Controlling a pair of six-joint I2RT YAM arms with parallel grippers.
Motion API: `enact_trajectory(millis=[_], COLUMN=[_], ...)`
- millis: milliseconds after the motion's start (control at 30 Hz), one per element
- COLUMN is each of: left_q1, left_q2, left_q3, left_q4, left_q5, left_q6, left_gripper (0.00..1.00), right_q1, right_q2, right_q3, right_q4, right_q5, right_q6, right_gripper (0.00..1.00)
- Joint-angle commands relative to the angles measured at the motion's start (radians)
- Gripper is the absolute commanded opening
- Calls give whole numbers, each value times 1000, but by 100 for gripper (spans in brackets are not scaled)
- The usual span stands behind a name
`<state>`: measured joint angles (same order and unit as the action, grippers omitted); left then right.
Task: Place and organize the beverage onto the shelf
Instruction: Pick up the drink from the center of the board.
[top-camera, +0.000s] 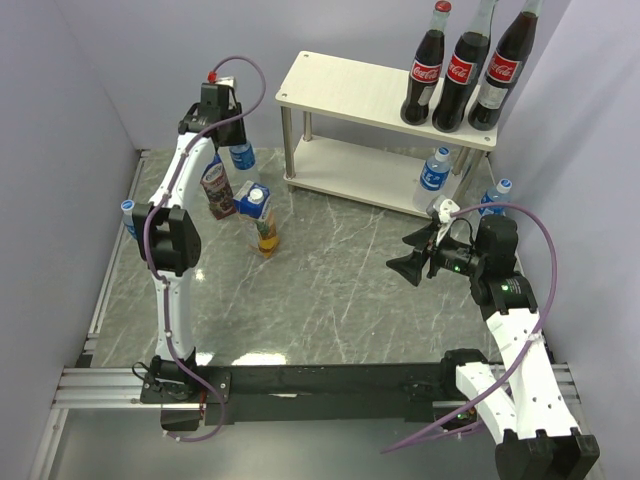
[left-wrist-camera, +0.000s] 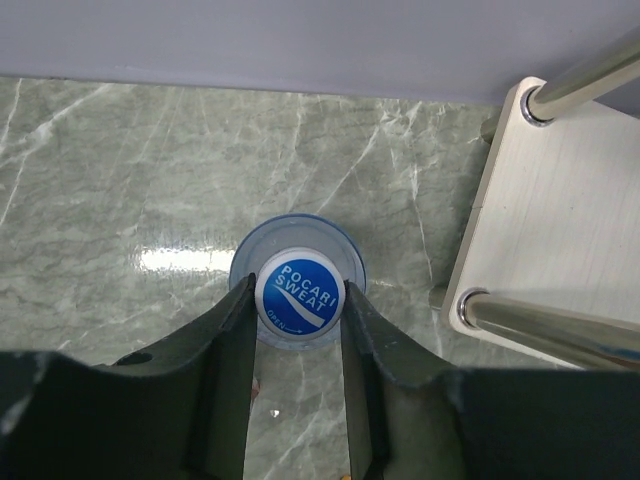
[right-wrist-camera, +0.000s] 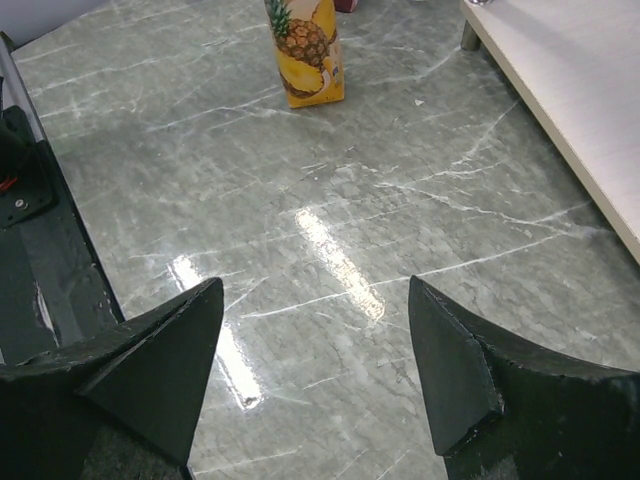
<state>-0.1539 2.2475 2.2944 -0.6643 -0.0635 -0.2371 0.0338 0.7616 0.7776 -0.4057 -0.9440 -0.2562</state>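
Spanning the marble surface (top-camera: 330, 290), the two-tier shelf (top-camera: 350, 85) carries three Coca-Cola bottles (top-camera: 465, 70) on its top board's right end, the right claw (right-wrist-camera: 315, 365) hangs spread above bare stone, and the left claw (left-wrist-camera: 295, 340) seemingly pinches a Pocari Sweat bottle (left-wrist-camera: 297, 290) beside the shelf.

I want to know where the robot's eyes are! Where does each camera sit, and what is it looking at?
Top camera: high behind the arms, looking down at the table, shelf and both arms.
Left wrist camera: on the left arm, looking straight down at a water bottle cap between the left pincer fingers.
Right wrist camera: on the right arm, looking across the table past the open right pincer.
Shared: top and right wrist both show the pineapple carton.
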Motion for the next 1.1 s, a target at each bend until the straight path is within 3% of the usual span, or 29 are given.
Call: enact_trajectory(millis=[0,300,733,933,1067], left_q1=[2,1,-7,-122,-269], left_q2=[-22,-233,-551,-678,-742], left_q3=[91,76,16,-4,-32], left_q4=[31,181,239,207,171], left_q5=[11,-47,22,21,4], left_q6=[12,39,28,53,59], left_gripper=[0,0,0,0,0], right_q1=[-11,-17,-18,-18,-18], right_q2=[-16,-18,-15,-16,-16], right_q3=[-5,-6,-5,-4,-1], right_q4=[8,5,-1,-1,-5], right_q5=[-15,-21,-21,-26,-21], right_q6=[-6,-9,-17,-21,-28], right_gripper=[80,80,80,80,80])
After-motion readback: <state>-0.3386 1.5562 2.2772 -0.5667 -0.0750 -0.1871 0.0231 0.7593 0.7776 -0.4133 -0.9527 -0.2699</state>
